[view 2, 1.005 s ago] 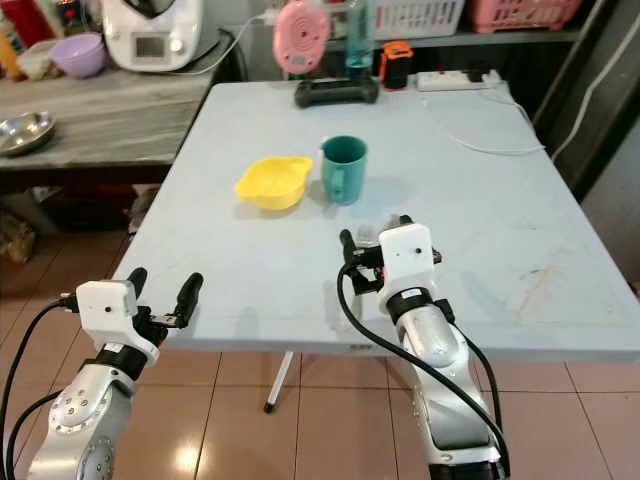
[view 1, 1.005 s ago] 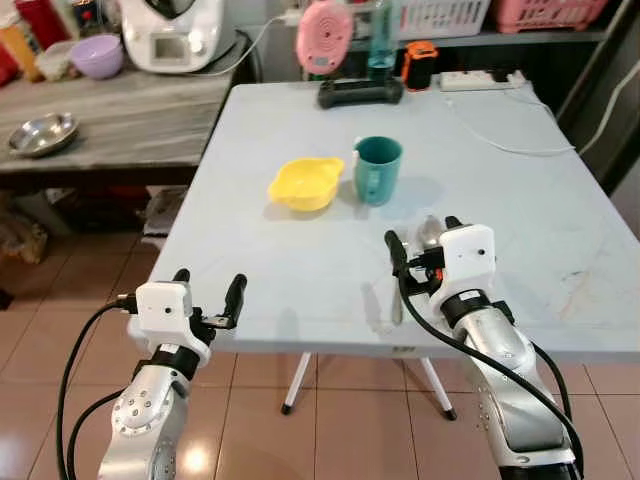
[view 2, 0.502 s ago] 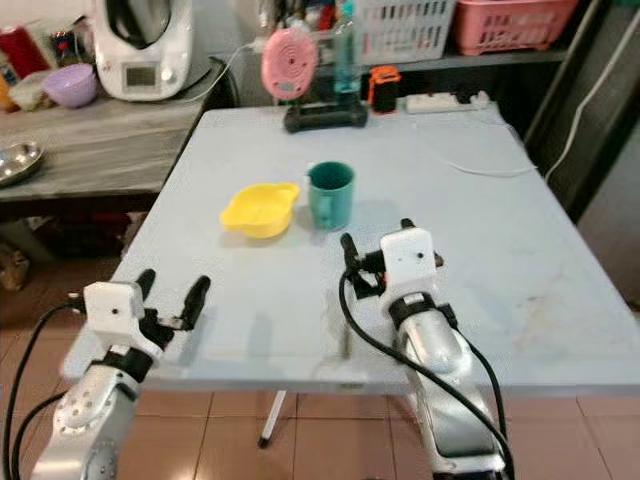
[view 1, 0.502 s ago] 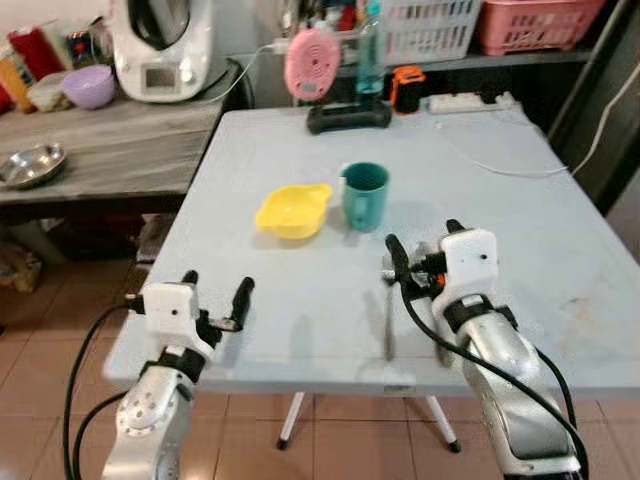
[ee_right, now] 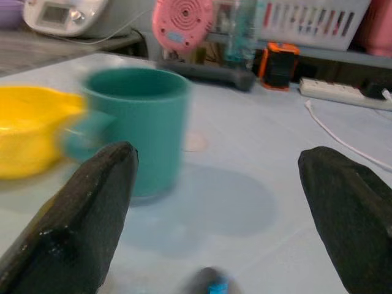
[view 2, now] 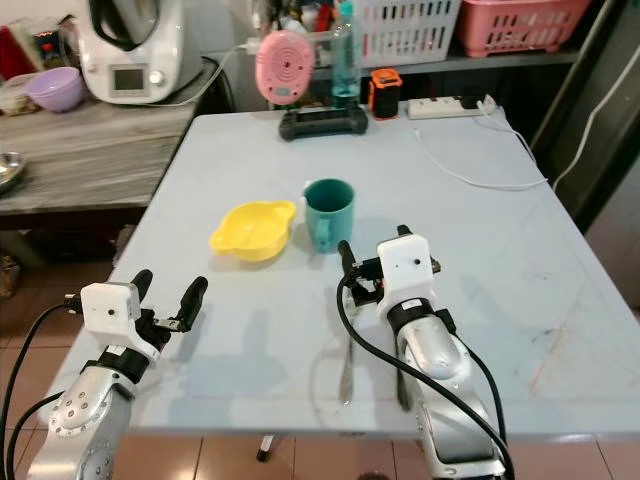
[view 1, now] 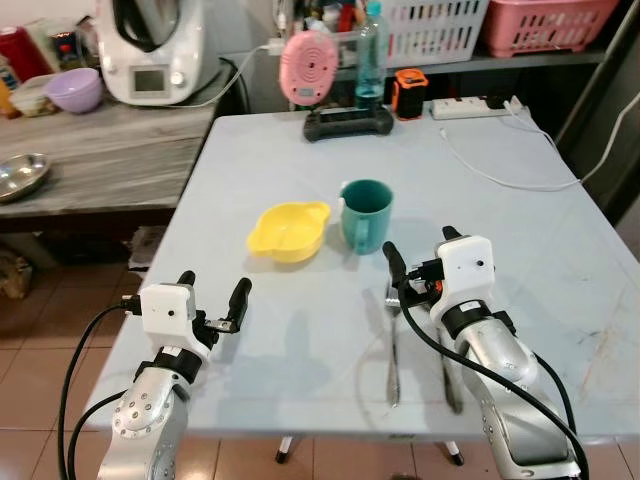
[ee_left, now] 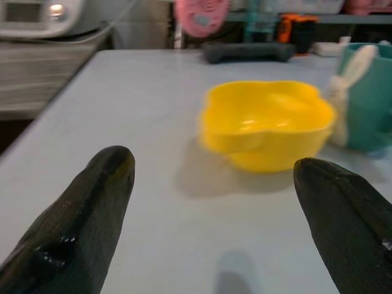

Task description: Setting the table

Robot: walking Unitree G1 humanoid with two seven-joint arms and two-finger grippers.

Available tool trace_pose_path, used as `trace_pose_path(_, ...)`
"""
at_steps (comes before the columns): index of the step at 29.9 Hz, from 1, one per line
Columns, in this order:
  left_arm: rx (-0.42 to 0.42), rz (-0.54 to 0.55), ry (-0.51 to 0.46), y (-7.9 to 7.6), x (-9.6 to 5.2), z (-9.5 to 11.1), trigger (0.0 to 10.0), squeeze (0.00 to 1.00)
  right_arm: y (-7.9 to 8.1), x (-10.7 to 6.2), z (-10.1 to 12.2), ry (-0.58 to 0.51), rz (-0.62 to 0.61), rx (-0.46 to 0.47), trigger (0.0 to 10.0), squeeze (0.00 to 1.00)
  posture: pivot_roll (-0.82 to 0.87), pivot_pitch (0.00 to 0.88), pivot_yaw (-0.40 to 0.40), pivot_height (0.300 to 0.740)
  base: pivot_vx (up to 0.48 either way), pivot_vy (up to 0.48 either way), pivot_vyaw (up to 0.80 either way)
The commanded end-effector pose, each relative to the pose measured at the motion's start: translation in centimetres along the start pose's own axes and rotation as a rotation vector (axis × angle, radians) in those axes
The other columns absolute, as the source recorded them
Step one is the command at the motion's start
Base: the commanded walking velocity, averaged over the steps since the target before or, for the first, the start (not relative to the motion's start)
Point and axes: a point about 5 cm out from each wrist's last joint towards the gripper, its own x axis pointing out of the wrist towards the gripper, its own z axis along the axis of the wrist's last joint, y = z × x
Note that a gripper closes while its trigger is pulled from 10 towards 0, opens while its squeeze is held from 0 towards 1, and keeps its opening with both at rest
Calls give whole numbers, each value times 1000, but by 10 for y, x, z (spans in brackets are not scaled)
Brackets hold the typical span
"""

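A yellow bowl [view 1: 288, 231] and a teal mug [view 1: 365, 214] stand side by side in the middle of the pale blue table [view 1: 300, 350]. Two metal utensils lie near the front edge: one [view 1: 392, 345] is bare on the table, the other [view 1: 447, 372] is partly hidden by my right arm. My right gripper [view 1: 420, 250] hovers open just this side of the mug [ee_right: 138, 122], empty. Over the table's front left part my left gripper [view 1: 212, 290] is open and empty, facing the bowl [ee_left: 263, 122].
At the table's far edge are a pink round device [view 1: 312, 65] on a black base, a water bottle [view 1: 371, 50], an orange gadget [view 1: 407, 92] and a power strip [view 1: 480, 103] with a white cable. A side counter [view 1: 110, 150] on the left holds bowls and an appliance.
The whole view has shifted, so the camera moved: the table's front edge sits lower in the picture and both grippers now hang over the tabletop. Both utensils show more fully. Both grippers stayed open.
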Motion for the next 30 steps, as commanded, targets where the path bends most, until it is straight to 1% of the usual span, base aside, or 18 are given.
trace_pose_path(1, 15, -5, -1, 3, -2, 2, 10000, 0, 2, 0, 5, -20, 11, 5, 10000, 0, -101, 81, 88, 740, 345, 0, 0)
trace_pose_path(3, 12, -5, -2, 3, -2, 3, 10000, 0, 2, -1, 4, -17, 18, 4, 10000, 0, -102, 83, 89, 740, 338, 0, 0)
trace_pose_path(6, 4, 8, -8, 4, -1, 4, 10000, 0, 4, -6, 3, -13, 56, 2, 10000, 0, -105, 86, 92, 740, 0, 0, 0)
trace_pose_path(13, -22, 1, -23, 3, 6, 12, 10000, 0, 3, -11, 1, -6, 71, -7, 10000, 0, -117, 104, 105, 740, 0, 0, 0)
trace_pose_path(16, -85, -2, -30, 0, 13, 21, 10000, 0, 5, -14, 1, -5, 88, -10, 10000, 0, -121, 110, 110, 740, 0, 0, 0)
trace_pose_path(18, -117, -19, -44, -5, 22, 29, 10000, 0, 7, -17, 2, -8, 110, -5, 10000, 0, -125, 114, 112, 740, 0, 0, 0)
trace_pose_path(20, -141, -25, -49, -6, 27, 33, 10000, 0, 8, -19, 3, -10, 123, -1, 10000, 0, -131, 116, 115, 740, 0, 0, 0)
trace_pose_path(25, -173, -27, -36, -6, 37, 36, 10000, 0, 10, -25, 5, -11, 170, 17, 10000, 0, -144, 121, 122, 740, 0, 0, 0)
trace_pose_path(26, -170, -40, -26, -7, 41, 38, 10000, 0, 9, -28, 6, -12, 179, 15, 10000, 0, -151, 126, 128, 740, 0, 0, 0)
trace_pose_path(30, -178, -48, -23, -8, 43, 39, 10000, 0, 10, -29, 6, -10, 186, 24, 10000, 0, -155, 127, 130, 740, 0, 0, 0)
